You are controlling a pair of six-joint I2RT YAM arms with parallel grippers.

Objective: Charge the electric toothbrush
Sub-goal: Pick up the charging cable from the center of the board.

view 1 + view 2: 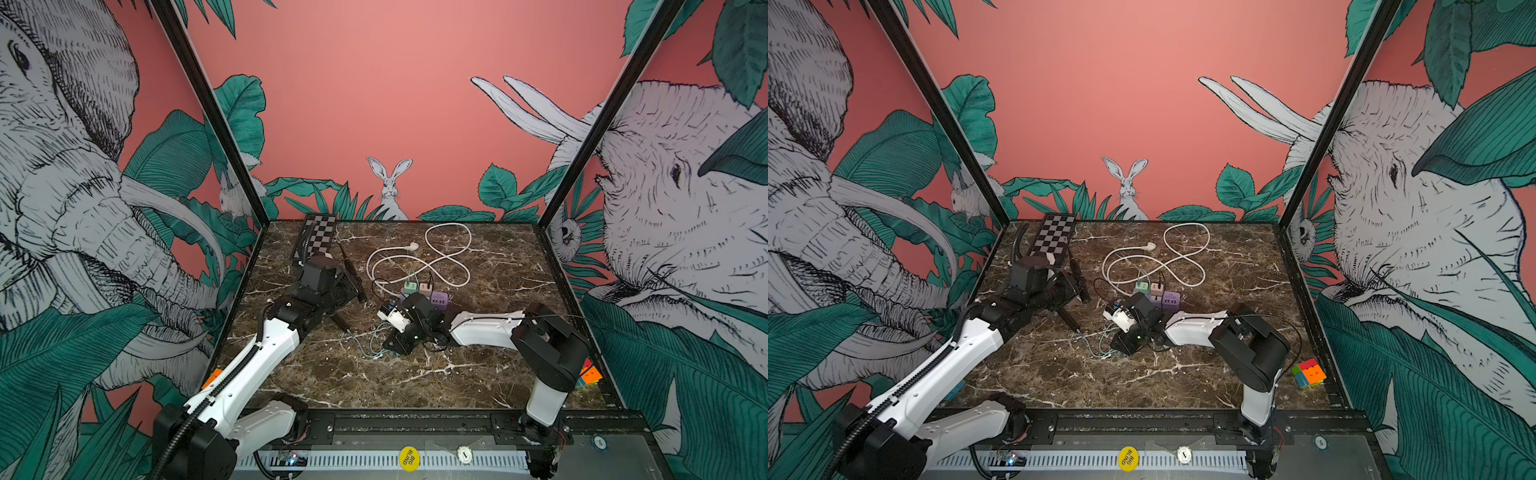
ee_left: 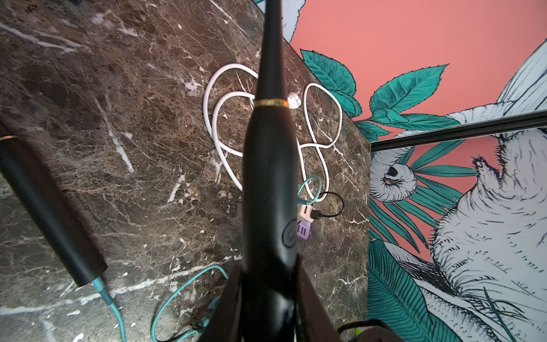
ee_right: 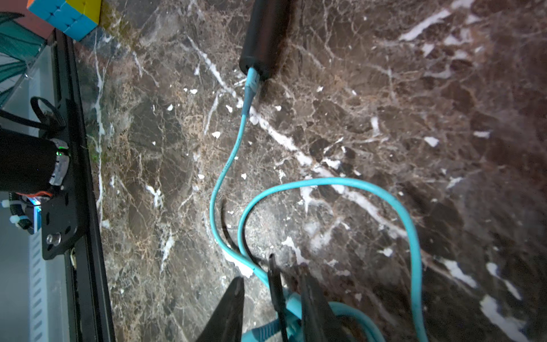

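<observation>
Robot's left hand [image 2: 268, 272], clamped on the black electric toothbrush [image 2: 268, 177], held it off the table [image 2: 88, 118] left of centre, prob. to steady it for plugging, while the right hand [image 3: 270, 279], jaws partly apart w/ nothing clearly gripped, hovered at the teal charging lead [image 3: 277, 302] mid-table.

The coiled cord [image 1: 433, 266] lies behind the power strip [image 1: 440, 298], the chessboard [image 1: 318, 237] back left.
</observation>
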